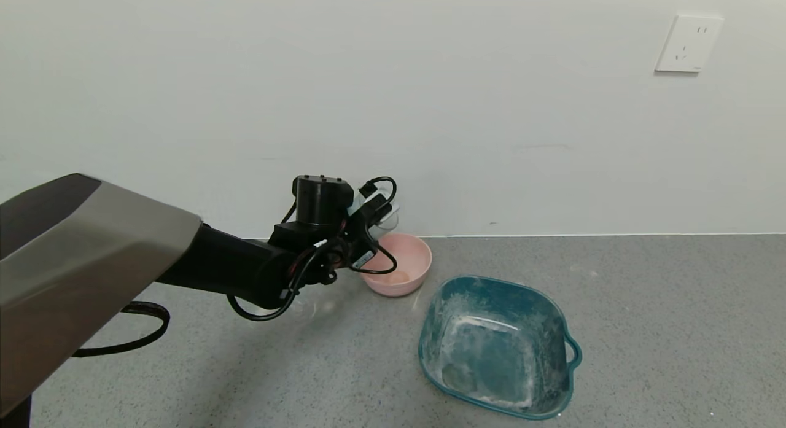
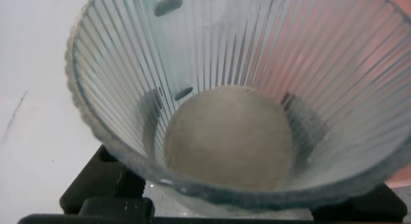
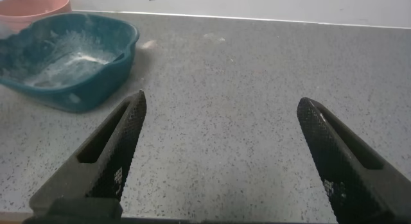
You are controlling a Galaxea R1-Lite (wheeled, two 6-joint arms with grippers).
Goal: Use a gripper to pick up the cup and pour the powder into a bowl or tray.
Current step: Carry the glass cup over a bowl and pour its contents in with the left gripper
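The right end effector (image 3: pixel 221 160) is idle low over the grey table (image 1: pixel 645 330) with its fingers spread wide and nothing between them; it is out of the head view. The teal tub (image 1: pixel 497 348), dusted white inside, sits nearest the robot and is not the target. The left end effector (image 1: pixel 371 222) is the working unit: it reaches forward from the robot's left and is pinched on the cup (image 1: pixel 387 214), which the left wrist view shows close up as a ribbed translucent wall with its mouth toward the camera. The cup hangs just above the near-left rim of the pink bowl (image 1: pixel 398 263), which stands on the table beyond the tub, near the wall. Its long axis appears tipped, mouth back toward the wrist, though the wrist hides most of it. A pale patch of powder (image 1: pixel 399 276) lies in the bowl. Judged stage: holding the cup by the bowl, powder still in it, not pouring.
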